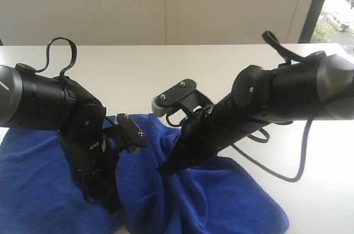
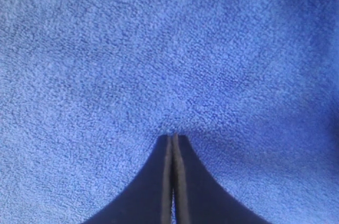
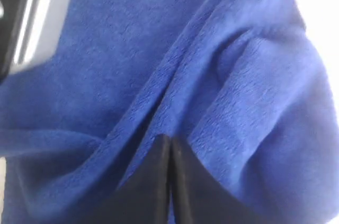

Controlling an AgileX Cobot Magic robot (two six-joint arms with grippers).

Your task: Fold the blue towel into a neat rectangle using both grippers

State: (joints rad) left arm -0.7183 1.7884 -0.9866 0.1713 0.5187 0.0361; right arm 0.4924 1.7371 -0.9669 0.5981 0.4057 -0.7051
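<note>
Setting: A white counter, with two black robot arms reaching down onto it from either side.
Towel: The blue towel lies on the near part of the counter, under both arms. It is spread wide but rumpled, bunched into ridges in the middle, and its edges are uneven.
Left gripper: The left gripper has its jaws pressed together, with the tip touching a flat, smooth stretch of cloth. No fabric shows between them.
Right gripper: The right gripper also has its jaws pressed together, and its tip is in the air above the raised folds. No cloth is caught.
Done so far: Seemingly very little, as no clean fold or straight edge shows.
Left to do: Probably most of the job, which means smoothing the bunched middle, taking hold of an edge, folding it over and squaring the rectangle.
</note>
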